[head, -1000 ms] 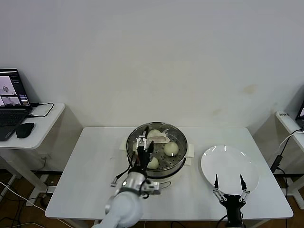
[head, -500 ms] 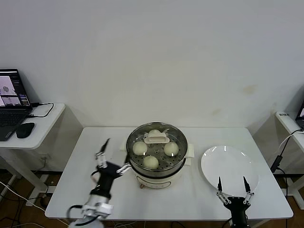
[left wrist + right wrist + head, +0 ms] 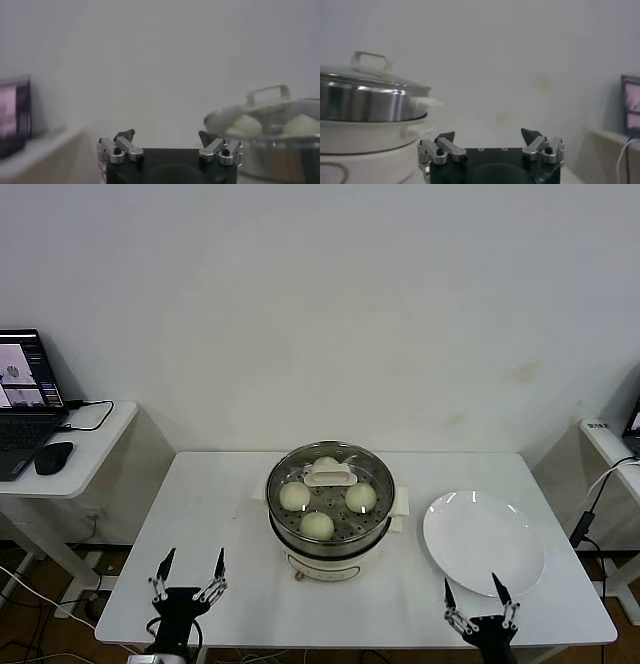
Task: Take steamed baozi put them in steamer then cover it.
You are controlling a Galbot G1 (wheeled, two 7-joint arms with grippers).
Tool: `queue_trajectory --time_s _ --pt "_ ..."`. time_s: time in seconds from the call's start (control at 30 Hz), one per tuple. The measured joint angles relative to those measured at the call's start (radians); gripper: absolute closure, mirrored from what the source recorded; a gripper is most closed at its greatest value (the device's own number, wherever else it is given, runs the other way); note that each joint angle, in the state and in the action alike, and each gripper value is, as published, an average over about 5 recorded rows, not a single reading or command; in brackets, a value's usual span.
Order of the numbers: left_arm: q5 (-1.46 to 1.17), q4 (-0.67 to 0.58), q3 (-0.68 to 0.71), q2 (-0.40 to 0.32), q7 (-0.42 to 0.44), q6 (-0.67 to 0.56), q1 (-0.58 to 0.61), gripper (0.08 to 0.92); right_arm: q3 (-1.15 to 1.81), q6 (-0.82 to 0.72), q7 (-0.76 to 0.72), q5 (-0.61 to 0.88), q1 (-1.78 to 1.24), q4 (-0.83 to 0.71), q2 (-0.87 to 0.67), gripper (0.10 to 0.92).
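The steamer (image 3: 330, 536) stands at the table's middle on its white base. The clear glass cover (image 3: 329, 476) with its cream handle sits on it. Several cream-white baozi (image 3: 317, 525) show through the glass. In the left wrist view the covered steamer (image 3: 280, 145) is off to one side; in the right wrist view the steamer (image 3: 365, 105) is too. My left gripper (image 3: 188, 571) is open and empty at the table's front left edge, far from the steamer. My right gripper (image 3: 474, 590) is open and empty at the front right edge, just before the plate.
A bare white plate (image 3: 484, 542) lies right of the steamer. A side desk at the left carries a laptop (image 3: 25, 399) and a mouse (image 3: 51, 456). Another small desk with cables stands at the far right. The wall is close behind the table.
My left gripper has drawn back from over the steamer to the table's front left edge. The right gripper has sunk slightly lower at the front right. The cover stays on the steamer.
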Motion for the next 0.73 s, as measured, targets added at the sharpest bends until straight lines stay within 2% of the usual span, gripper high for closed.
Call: queue_trajectory --time_s 0.4,0.73 --pt "-0.069 0.013 -0.015 -0.027 0.007 -0.065 0.106 0.177 -0.041 -0.087 -0.012 0.038 -0.039 0.044 -0.01 0.202" --pt "-0.064 0.021 -0.007 -0.048 0.027 -0.085 0.142 0.177 -0.048 -0.101 -0.006 0.042 -0.05 0.054 -0.013 0.203"
